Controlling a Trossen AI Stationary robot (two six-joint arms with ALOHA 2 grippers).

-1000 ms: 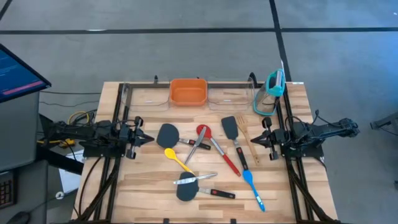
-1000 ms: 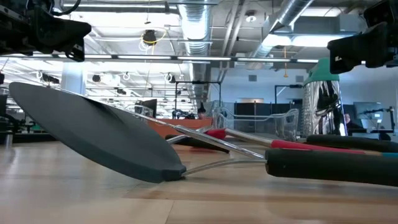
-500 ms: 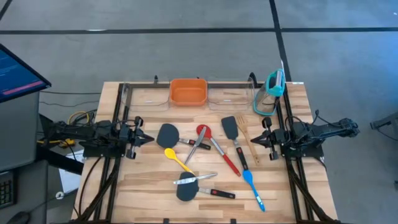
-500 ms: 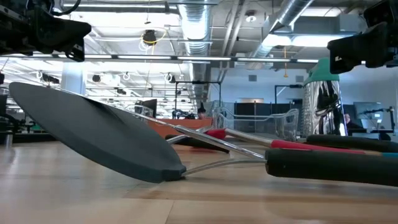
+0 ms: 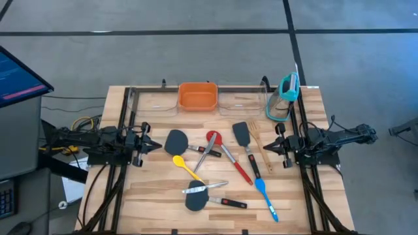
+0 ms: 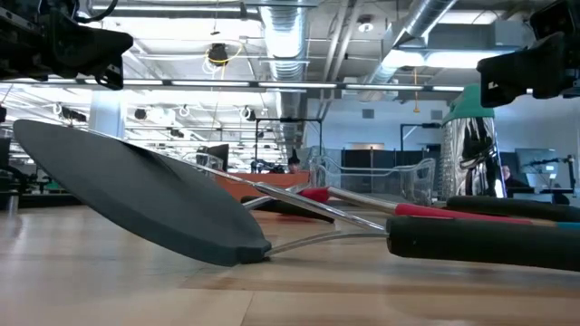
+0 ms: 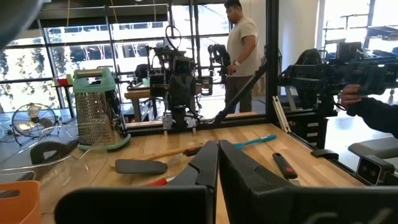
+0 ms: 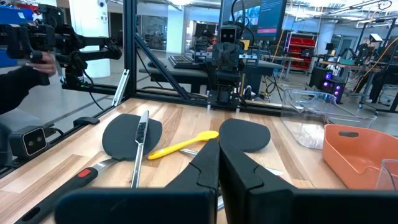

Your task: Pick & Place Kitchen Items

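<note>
The kitchen items lie scattered on the wooden table point(image 5: 150, 196) between my two arms. There is a round black spatula point(image 5: 176, 141), a red spoon point(image 5: 213, 137), a square black spatula point(image 5: 241, 133), a wooden fork point(image 5: 258, 147), a yellow spoon point(image 5: 186, 167) and a blue spoon point(image 5: 264, 194). A metal knife lies across another black spatula point(image 5: 195, 202) nearer the front edge. My left gripper point(image 5: 159, 146) hangs shut at the table's left side, pointing level toward the items. My right gripper point(image 5: 264, 147) hangs shut at the right side, facing it. Neither touches anything.
An orange bin point(image 5: 197, 96) stands at the far edge between two clear bins point(image 5: 155, 99) point(image 5: 245, 99). A teal-framed grater point(image 5: 287, 91) stands at the far right corner. Beyond the table a person point(image 7: 242, 50) stands, and a sleeved hand point(image 7: 373, 109) holds equipment.
</note>
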